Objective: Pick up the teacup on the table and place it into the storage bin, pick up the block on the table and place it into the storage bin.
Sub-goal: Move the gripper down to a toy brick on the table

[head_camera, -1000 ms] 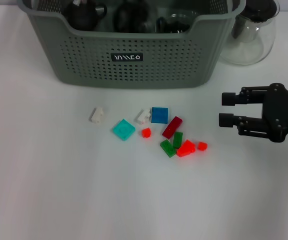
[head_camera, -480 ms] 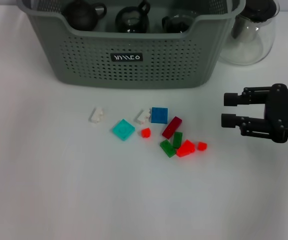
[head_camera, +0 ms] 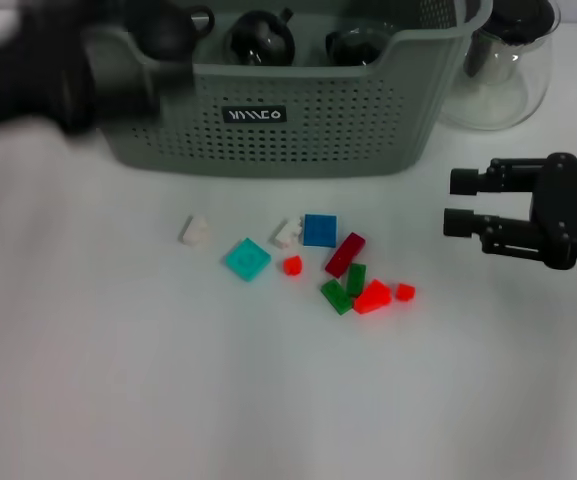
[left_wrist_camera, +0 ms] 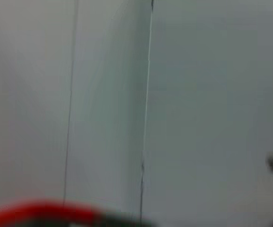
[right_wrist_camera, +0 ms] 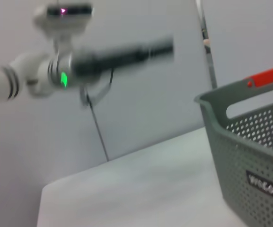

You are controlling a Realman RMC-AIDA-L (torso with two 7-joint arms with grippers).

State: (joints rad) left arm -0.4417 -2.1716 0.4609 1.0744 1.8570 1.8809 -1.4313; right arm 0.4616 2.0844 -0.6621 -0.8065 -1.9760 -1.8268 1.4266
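Blocks [head_camera: 348,272] lay loose on surface just before storage bin [head_camera: 298,120]; judged light, rigid, small: pinch across flat sides. Right hand [head_camera: 455,204] open, right of bin, empty. Left hand blurred at bin's left corner; opening.

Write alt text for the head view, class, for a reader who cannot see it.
A grey-green bin holding dark teapots stands at the back of a white table, with small coloured blocks scattered before it. The right gripper hovers open beside the blocks; the left arm blurs across the bin's corner.
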